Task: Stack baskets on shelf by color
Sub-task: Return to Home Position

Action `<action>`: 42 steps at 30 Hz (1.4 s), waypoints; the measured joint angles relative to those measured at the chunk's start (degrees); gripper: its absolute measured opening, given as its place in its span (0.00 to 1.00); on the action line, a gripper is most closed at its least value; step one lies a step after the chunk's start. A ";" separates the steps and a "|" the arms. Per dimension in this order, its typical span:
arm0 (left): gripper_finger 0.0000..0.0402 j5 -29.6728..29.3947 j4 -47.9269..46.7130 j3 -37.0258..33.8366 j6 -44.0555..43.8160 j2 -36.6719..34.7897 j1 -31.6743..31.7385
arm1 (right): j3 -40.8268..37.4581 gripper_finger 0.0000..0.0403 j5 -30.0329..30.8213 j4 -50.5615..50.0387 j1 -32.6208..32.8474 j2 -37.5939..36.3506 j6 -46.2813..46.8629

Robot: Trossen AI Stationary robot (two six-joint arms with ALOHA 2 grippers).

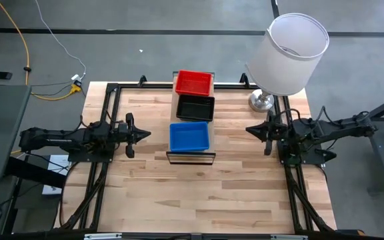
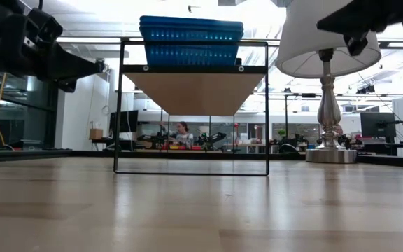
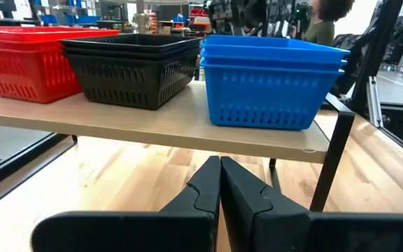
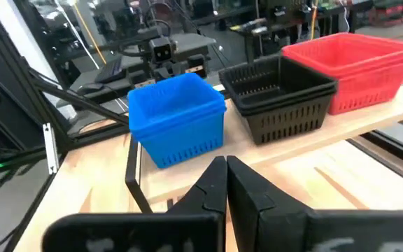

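Three stacks of baskets stand in a row on the shelf (image 1: 173, 112) in the middle of the table: red (image 1: 194, 82) at the far end, black (image 1: 195, 107) in the middle, blue (image 1: 189, 136) at the near end. Each rests by its bottom on the light-wood plank (image 3: 152, 126). My left gripper (image 1: 147, 134) is shut and empty, level, left of the shelf. My right gripper (image 1: 249, 129) is shut and empty, right of the shelf. The stacks show as red (image 3: 33, 59), black (image 3: 131, 66) and blue (image 3: 271, 80) in the left wrist view.
A lamp with a white shade (image 1: 289, 52) and a silver base (image 1: 261, 101) stands at the far right corner, close to my right arm. Bare wooden tabletop (image 1: 199, 193) lies between the shelf and the near edge. A person (image 2: 182, 131) sits in the room behind.
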 joint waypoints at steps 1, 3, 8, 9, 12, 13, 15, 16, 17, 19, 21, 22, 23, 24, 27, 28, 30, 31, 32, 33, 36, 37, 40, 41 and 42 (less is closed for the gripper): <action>0.00 -0.01 0.00 0.00 0.00 0.00 0.00 | -1.82 0.00 -0.14 2.10 0.00 -0.69 -0.35; 0.00 -0.01 0.00 0.00 0.00 0.00 0.00 | -5.52 0.00 -0.27 6.53 0.00 -2.39 -1.40; 0.00 -0.01 0.02 0.00 0.02 0.00 0.00 | -12.43 0.00 -1.26 13.66 0.00 -7.78 -2.21; 0.00 -0.01 0.02 0.00 0.02 0.00 0.00 | -13.44 0.00 -1.44 13.98 0.00 -8.96 -2.50; 0.01 -0.01 0.04 0.00 0.02 0.00 0.00 | -15.56 0.00 -1.76 13.48 0.00 -12.94 -3.08; 0.01 -0.01 0.04 0.00 0.02 0.00 0.00 | -15.80 0.00 -1.76 12.61 0.00 -14.45 -3.55; 0.01 -0.01 0.04 0.00 0.02 0.00 0.00 | -15.87 0.00 -1.76 10.74 0.00 -17.34 -3.69; 0.01 -0.01 0.04 0.00 0.02 0.00 0.00 | -15.87 0.00 -1.77 9.87 0.00 -18.77 -3.71; 0.01 -0.01 0.04 0.00 0.02 0.00 0.00 | -15.87 0.00 -1.83 9.06 0.00 -20.27 -3.69; 0.01 -0.01 0.04 0.00 0.02 0.00 0.00 | -15.87 0.00 -2.51 7.33 0.00 -22.76 -3.63; 0.01 -0.01 0.06 0.00 0.02 0.00 0.00 | -16.48 0.00 -2.70 7.63 0.00 -23.28 -3.18; 0.01 -0.01 0.07 0.00 0.02 0.00 0.00 | -17.34 0.00 -2.76 8.13 0.00 -23.24 -3.19; 0.01 -0.01 0.08 0.00 0.02 0.00 0.00 | -18.43 0.00 -2.89 9.42 0.00 -22.91 -3.38; 0.01 -0.01 0.07 0.00 0.02 0.00 0.00 | -19.82 0.00 -3.08 11.43 0.00 -22.74 -3.89; 0.01 -0.06 0.04 0.00 0.02 0.00 0.00 | -23.30 0.00 -3.54 16.41 0.00 -23.10 -5.47; 0.01 -0.06 0.02 0.00 0.04 0.01 0.00 | -23.28 0.00 -3.94 16.81 -0.09 -23.19 -5.71; 0.01 -0.06 -0.02 0.00 0.02 0.00 0.00 | -23.21 0.00 -5.01 16.22 -0.26 -23.19 -5.51; 0.01 -0.08 -0.02 0.00 0.02 0.00 0.00 | -23.21 0.00 -6.04 15.84 -0.44 -23.17 -5.42; 0.01 -0.08 -0.02 0.00 0.02 0.00 0.00 | -23.21 0.00 -7.45 15.88 -0.72 -23.20 -5.53; 0.01 -0.08 -0.04 0.00 0.02 0.00 0.00 | -23.21 0.00 -8.75 15.96 -1.01 -23.21 -5.59; 0.01 -0.16 -0.07 0.00 0.03 0.00 0.00 | -23.19 0.00 -10.27 14.69 -2.32 -23.21 -6.43; 0.01 -0.17 -0.08 0.00 0.03 0.00 0.00 | -23.19 0.00 -10.35 13.84 -2.82 -23.21 -6.52; 0.01 -0.19 -0.09 0.00 0.04 0.00 0.00 | -23.28 0.00 -11.65 10.65 -4.41 -23.21 -5.56; 0.01 -0.19 -0.09 0.00 0.02 0.00 0.00 | -23.28 0.00 -12.76 10.48 -5.00 -22.97 -5.53; 0.01 -0.19 -0.11 0.00 0.03 0.00 0.00 | -23.28 0.00 -13.98 10.22 -5.54 -22.86 -5.58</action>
